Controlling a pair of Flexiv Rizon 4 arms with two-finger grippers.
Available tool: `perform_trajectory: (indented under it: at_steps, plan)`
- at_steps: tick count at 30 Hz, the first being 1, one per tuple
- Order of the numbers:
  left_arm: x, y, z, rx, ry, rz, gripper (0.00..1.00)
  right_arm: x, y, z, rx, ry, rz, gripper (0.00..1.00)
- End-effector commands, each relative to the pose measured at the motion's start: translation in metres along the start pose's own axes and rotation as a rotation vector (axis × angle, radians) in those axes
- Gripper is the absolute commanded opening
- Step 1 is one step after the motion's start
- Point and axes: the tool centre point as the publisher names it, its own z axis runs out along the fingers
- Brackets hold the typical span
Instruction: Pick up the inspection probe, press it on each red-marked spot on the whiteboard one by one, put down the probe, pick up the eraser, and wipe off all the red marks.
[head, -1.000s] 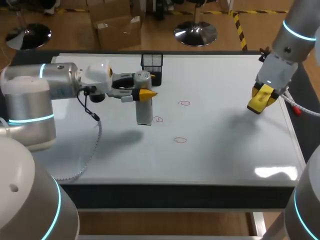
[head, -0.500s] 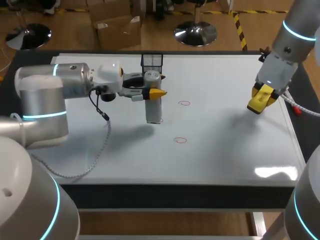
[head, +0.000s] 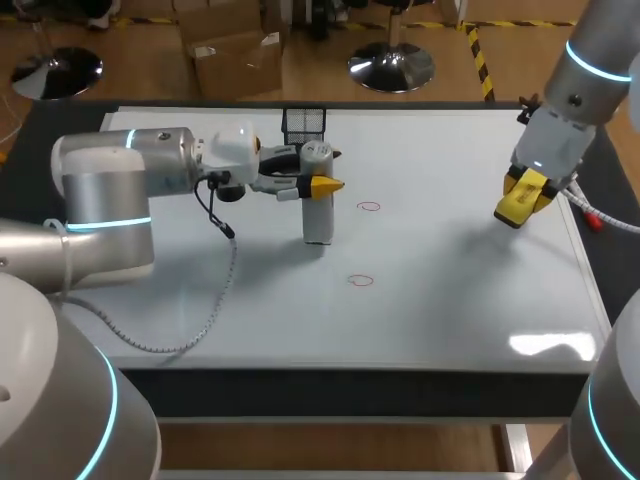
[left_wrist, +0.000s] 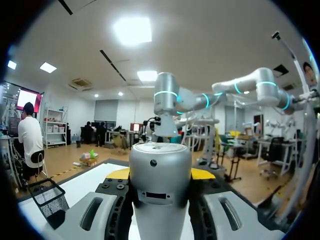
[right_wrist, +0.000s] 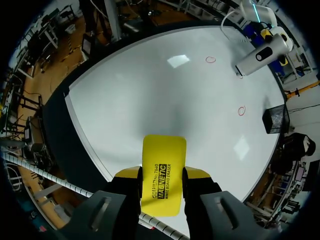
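My left gripper (head: 322, 184) is shut on the silver inspection probe (head: 318, 205), which stands upright with its foot on the whiteboard (head: 450, 300). In the left wrist view the probe (left_wrist: 160, 180) fills the space between the fingers. Two red circles show on the board, one right of the probe (head: 369, 207) and one nearer the front (head: 360, 281). My right gripper (head: 522, 196) hangs above the board's right side, shut on the yellow eraser (right_wrist: 163, 172). The right wrist view looks down on the two red marks (right_wrist: 210, 59) (right_wrist: 242, 110) and the far-off probe (right_wrist: 260, 57).
A black mesh basket (head: 304, 125) stands at the board's back edge, just behind the probe; it also shows beside my left gripper (left_wrist: 47, 197). A cable loops from the left arm down onto the board (head: 215, 300).
My left arm has carried the probe to the right, onto the spot where a third red mark showed; that mark is now hidden under it. The right arm has kept still.
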Motion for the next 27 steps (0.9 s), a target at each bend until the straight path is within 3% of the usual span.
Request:
perform_trajectory:
  at_steps: [1,27]
  plan:
    - [-0.005,0.005,0.002,0.005,-0.003,0.013,0.00,0.000,0.000,-0.001,0.002,0.004,-0.001,0.00]
    - [-0.016,0.023,-0.001,-0.049,0.029,0.026,0.00,0.000,0.000,-0.001,0.002,0.004,-0.001,0.00]
